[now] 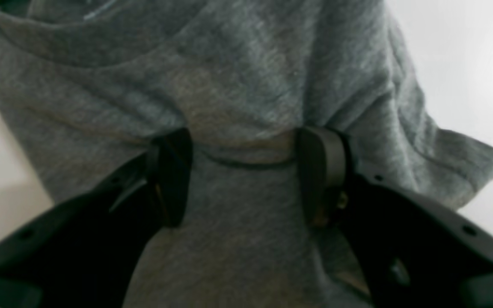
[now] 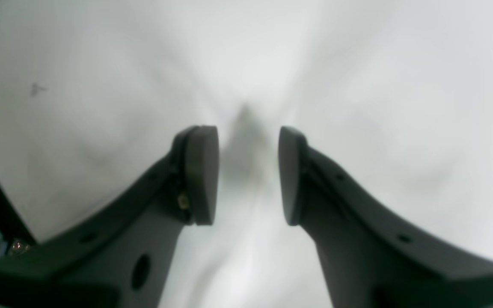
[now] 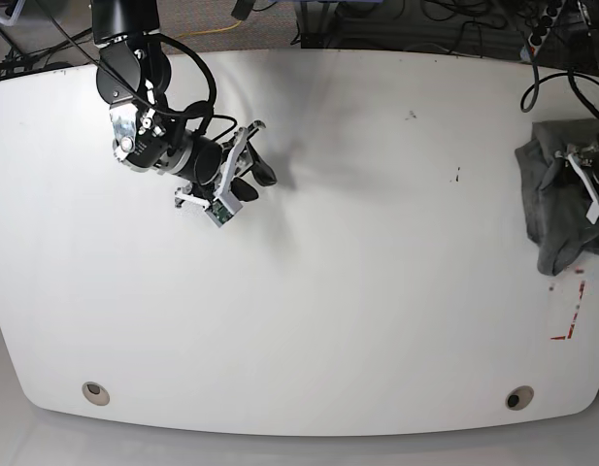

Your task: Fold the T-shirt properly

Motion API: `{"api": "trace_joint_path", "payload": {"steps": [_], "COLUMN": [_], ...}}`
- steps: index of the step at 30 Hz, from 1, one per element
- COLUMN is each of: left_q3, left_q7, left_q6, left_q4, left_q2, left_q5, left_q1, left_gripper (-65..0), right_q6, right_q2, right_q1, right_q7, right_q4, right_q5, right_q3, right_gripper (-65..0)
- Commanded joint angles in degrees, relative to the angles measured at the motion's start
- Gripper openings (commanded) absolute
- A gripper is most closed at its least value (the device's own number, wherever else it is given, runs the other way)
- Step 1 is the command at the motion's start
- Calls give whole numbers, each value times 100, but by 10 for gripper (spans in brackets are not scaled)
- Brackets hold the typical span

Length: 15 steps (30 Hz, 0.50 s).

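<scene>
so, shirt bunched at the right edge, both arms out over the table.

near edge of the white table (image 3: 299, 388) i see two round holes (image 3: 96, 392), one toward each corner, and short red marks (image 3: 569, 320) near right. moving back, the t-shirt (image 3: 549, 209) sits crumpled in a heap at the far right edge, well apart from the left-side arm. my left gripper (image 1: 244, 171) is down on it: in the left wrist view its pads stand wide with grey cloth and a seam between them, cloth touching both pads, though i cannot tell if it is truly gripped. further back on the left of the scene, my right gripper (image 2: 248, 171) hovers over bare table, jaws narrow with a clear gap, holding nothing.
</scene>
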Motion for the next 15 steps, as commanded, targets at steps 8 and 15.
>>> {"api": "trace_joint_path", "payload": {"steps": [8,15], "left_q3": [-733,-1375], "left_q7": [71,387], "left_q6": [-34,-34], "left_q4": [838,2710], "left_q2": [-484,123], "left_q5": [29,91], "left_q1": [526,992], "left_gripper": [-324,-326], "right_q6": [-22,-48], "right_q2": [37,72], "right_q1": [-66,-356], "right_q7": [93,664], "right_q4": [359,491], "right_q5": [52,-827], "right_q3": [24,51], "right_gripper": [-433,-434]}}
